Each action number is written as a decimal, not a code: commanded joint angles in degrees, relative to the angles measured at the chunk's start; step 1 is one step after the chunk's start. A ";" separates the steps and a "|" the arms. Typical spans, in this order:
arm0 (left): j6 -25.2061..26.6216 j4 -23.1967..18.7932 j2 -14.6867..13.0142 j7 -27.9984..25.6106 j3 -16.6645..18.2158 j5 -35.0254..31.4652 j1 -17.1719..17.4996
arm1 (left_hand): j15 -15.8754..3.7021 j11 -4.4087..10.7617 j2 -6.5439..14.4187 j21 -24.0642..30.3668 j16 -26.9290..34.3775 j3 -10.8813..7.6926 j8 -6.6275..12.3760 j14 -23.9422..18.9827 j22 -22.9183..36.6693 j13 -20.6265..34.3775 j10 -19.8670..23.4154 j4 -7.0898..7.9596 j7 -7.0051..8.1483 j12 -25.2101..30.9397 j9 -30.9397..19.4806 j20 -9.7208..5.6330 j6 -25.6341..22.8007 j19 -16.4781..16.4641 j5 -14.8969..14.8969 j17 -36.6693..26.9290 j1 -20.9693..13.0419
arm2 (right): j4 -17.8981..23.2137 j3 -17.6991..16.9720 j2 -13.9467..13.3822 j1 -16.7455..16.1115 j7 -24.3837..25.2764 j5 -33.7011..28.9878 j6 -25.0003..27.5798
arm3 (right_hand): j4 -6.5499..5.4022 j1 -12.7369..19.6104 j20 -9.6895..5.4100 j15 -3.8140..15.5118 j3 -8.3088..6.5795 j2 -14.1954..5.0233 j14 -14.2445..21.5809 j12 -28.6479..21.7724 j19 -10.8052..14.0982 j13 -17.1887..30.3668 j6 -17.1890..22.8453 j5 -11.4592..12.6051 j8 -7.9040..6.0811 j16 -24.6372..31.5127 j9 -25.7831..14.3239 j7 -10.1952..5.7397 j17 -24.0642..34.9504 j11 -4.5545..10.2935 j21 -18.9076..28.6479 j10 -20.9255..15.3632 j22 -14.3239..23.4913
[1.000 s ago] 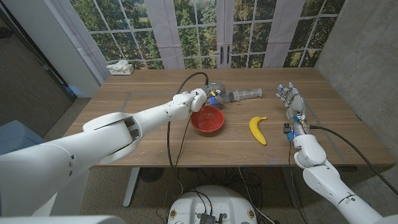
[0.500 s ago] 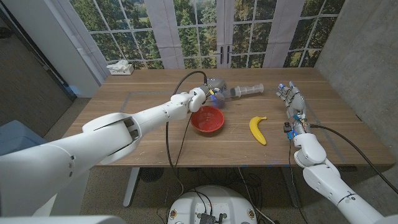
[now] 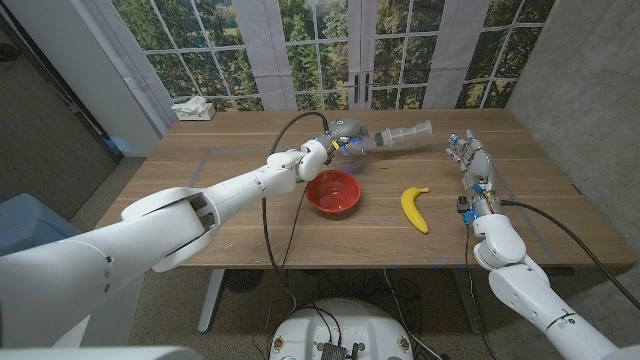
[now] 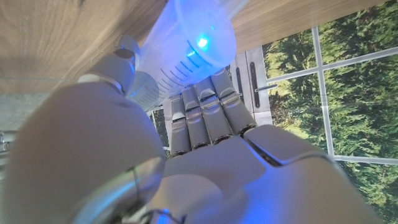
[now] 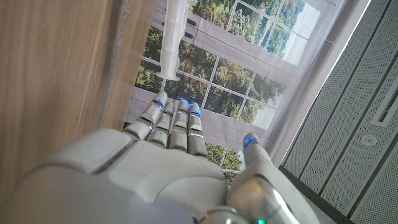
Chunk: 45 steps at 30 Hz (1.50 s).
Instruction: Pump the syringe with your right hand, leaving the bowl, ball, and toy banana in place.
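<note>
Wooden table [image 3: 230,175] by windows, tissue box [image 3: 193,109] at far left corner. Left hand [image 3: 340,135] grips syringe [image 3: 398,135] by its barrel end, lifted off the table and pointing toward the right hand. Red bowl [image 3: 333,191] just below it, banana [image 3: 415,208] to its right. Right hand [image 3: 470,160] empty, fingers extended, near the syringe's plunger end.

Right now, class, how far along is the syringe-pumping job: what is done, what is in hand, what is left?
Done: the left hand holds the syringe raised off the table, its far end pointing toward the right hand. In hand: the right hand waits open beside that end, not touching it. Left: the pumping itself. The bowl and banana lie untouched; I cannot make out the ball.
</note>
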<state>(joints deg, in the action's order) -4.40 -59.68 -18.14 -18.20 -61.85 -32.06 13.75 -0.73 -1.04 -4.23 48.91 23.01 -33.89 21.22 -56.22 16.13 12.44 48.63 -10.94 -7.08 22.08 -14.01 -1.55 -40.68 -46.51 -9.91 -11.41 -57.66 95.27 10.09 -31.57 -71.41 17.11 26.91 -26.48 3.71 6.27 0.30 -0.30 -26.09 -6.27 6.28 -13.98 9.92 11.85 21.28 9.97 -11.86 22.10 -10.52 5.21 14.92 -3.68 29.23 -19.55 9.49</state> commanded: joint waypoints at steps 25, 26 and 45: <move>-3.10 -19.86 -8.60 4.65 10.80 3.24 10.44 | -13.17 10.18 8.74 1.47 -0.43 0.94 -0.97 -9.22 -0.37 -0.45 10.98 0.30 5.80 -0.65 0.22 -9.63 -13.08 -4.22 -0.02 0.23 -10.38 | 3.59 -2.68 0.86 -4.04 5.38 0.58 3.95 | 0.35 -0.11 -0.08 0.53 0.00 -1.88 0.05 0.77 0.81 0.35 0.08 0.13 0.34 -0.48 -0.28 -0.48 0.06 1.02 -1.16 0.87 0.08; -3.12 -19.85 -8.55 4.71 10.91 3.17 10.50 | -13.17 10.29 8.72 1.51 -0.45 0.96 -0.99 -9.24 -0.39 -0.47 10.97 0.30 5.81 -0.68 0.23 -9.63 -13.13 -4.21 -0.02 0.24 -10.40 | 3.59 -2.69 0.87 -4.05 5.38 0.56 3.96 | 0.36 -0.09 -0.09 0.56 -0.01 -1.89 0.02 0.77 0.85 0.35 0.09 0.13 0.34 -0.50 -0.28 -0.50 0.06 1.03 -1.19 0.88 0.08; -5.56 -24.78 -9.54 5.23 14.32 5.44 15.01 | -13.17 10.25 8.54 2.30 -0.79 1.36 -1.56 -9.61 -0.65 -0.67 11.21 0.35 5.69 -1.05 0.44 -9.60 -13.44 -4.03 -0.12 0.37 -10.76 | 4.85 -5.22 1.38 -7.08 6.75 2.56 4.98 | 0.52 0.20 -0.10 0.47 -0.10 -1.99 -0.03 0.89 1.11 0.36 -0.06 0.10 0.42 -0.67 -0.27 -0.64 0.04 0.92 -1.71 0.98 0.09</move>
<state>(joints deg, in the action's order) -8.62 -81.64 -27.16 -13.01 -49.44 -27.58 26.22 -1.23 -0.53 -5.64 50.69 22.26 -32.57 19.48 -57.33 15.30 11.67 49.97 -10.71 -6.65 21.24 -13.41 -1.88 -43.11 -46.83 -9.79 -10.80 -59.08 99.56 6.18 -30.57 -76.89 23.18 28.17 -22.13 3.87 6.27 0.31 0.21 -26.26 -6.27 6.35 -13.30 10.33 12.14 21.06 9.97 -11.64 21.61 -10.52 4.99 14.92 -2.75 27.91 -18.61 9.46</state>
